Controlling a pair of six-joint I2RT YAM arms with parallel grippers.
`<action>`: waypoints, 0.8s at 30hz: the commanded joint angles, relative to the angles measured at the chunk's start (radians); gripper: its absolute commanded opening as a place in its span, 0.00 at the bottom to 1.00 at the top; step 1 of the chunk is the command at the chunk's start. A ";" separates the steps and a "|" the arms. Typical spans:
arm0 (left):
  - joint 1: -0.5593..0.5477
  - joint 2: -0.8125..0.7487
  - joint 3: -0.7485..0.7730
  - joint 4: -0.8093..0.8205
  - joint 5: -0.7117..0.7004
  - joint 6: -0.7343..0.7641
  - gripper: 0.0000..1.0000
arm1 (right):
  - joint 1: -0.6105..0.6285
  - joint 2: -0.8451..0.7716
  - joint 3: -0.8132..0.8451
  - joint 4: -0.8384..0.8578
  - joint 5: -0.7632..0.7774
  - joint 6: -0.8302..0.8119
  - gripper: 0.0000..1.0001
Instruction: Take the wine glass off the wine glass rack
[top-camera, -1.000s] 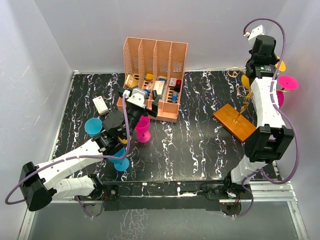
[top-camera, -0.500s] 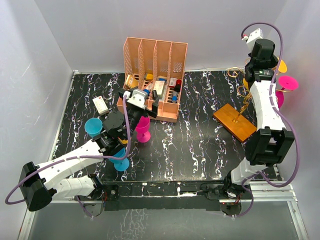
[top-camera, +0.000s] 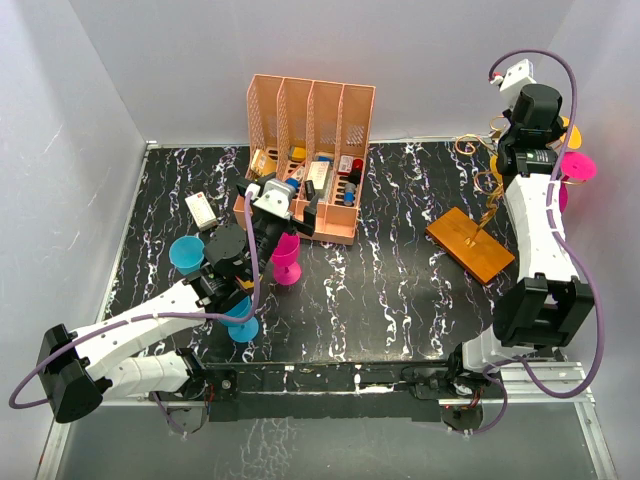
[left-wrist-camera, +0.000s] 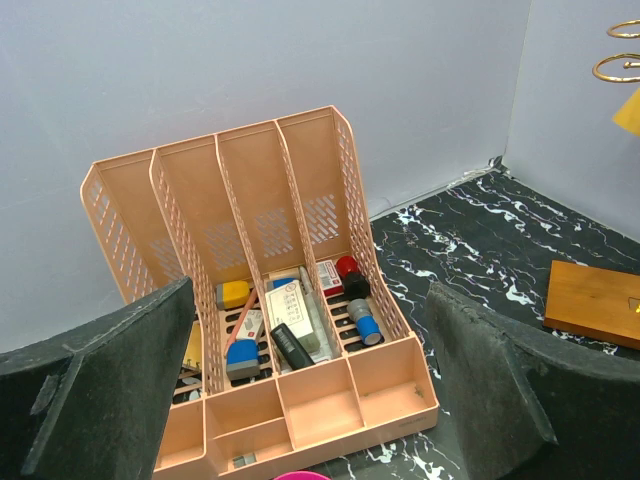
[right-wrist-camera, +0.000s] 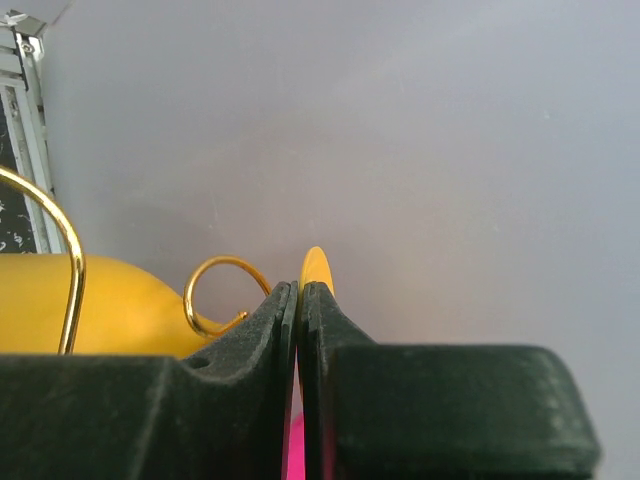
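Observation:
The wine glass rack, gold wire (top-camera: 489, 203) on an orange-brown wooden base (top-camera: 468, 245), stands at the right. A yellow wine glass hangs on it, its bowl (right-wrist-camera: 110, 310) beside a curled gold hook (right-wrist-camera: 213, 288). My right gripper (top-camera: 530, 128) is high at the rack's top, shut on that glass's thin yellow foot (right-wrist-camera: 317, 266). A pink wine glass (top-camera: 575, 165) hangs on the rack just right of it. My left gripper (top-camera: 274, 200) is open above a pink glass (top-camera: 286, 256) that stands on the table.
A peach-pink slotted organizer (top-camera: 309, 150) with small items stands at the back centre, also in the left wrist view (left-wrist-camera: 300, 330). Two blue glasses (top-camera: 186, 253) (top-camera: 240, 326) and a small white box (top-camera: 202, 209) lie on the left. Walls are close behind and right of the rack.
My right gripper has shifted a little to the right and toward the front at the rack's top, still shut. The left arm has barely moved.

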 joint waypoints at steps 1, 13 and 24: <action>-0.011 -0.032 -0.004 0.038 -0.011 0.015 0.97 | 0.019 -0.094 -0.031 0.052 -0.034 -0.027 0.08; -0.011 -0.027 0.000 0.033 -0.004 0.005 0.97 | 0.063 -0.111 -0.039 0.042 -0.055 -0.030 0.08; -0.012 -0.021 0.000 0.032 -0.003 0.005 0.97 | 0.065 0.026 0.138 0.024 -0.053 0.091 0.08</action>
